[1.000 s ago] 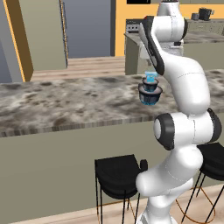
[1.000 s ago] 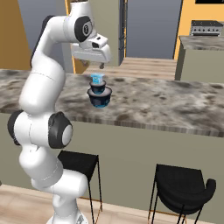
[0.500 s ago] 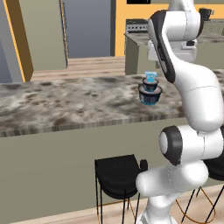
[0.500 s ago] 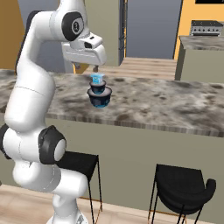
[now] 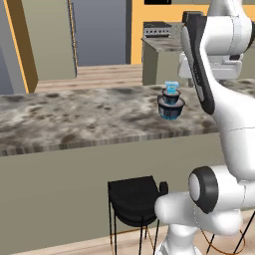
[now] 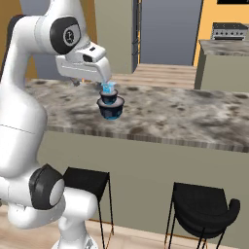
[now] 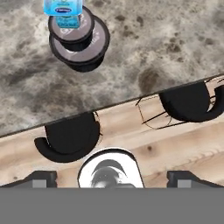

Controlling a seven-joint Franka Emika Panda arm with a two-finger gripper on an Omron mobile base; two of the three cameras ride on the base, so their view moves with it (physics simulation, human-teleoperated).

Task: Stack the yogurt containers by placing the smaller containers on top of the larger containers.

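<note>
Small light-blue yogurt cup (image 7: pixel 64 12) sits atop the dark-blue cup (image 7: pixel 78 43) on the tabletop (image 5: pixel 74 117), stack looks complete; the fingers (image 7: pixel 42 176) are spread wide, released, holding nothing.

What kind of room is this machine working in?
It looks like a home kitchen with a breakfast bar: a long marble-patterned counter, black bar stools tucked beneath it, and a stove on a far counter. Three stacked yogurt cups sit on the bar.

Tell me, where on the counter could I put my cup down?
Bare marble counter stretches left of the stacked yogurt cups, toward the far end. It's tight right beside the stack, where the robot arm hangs close.
</note>
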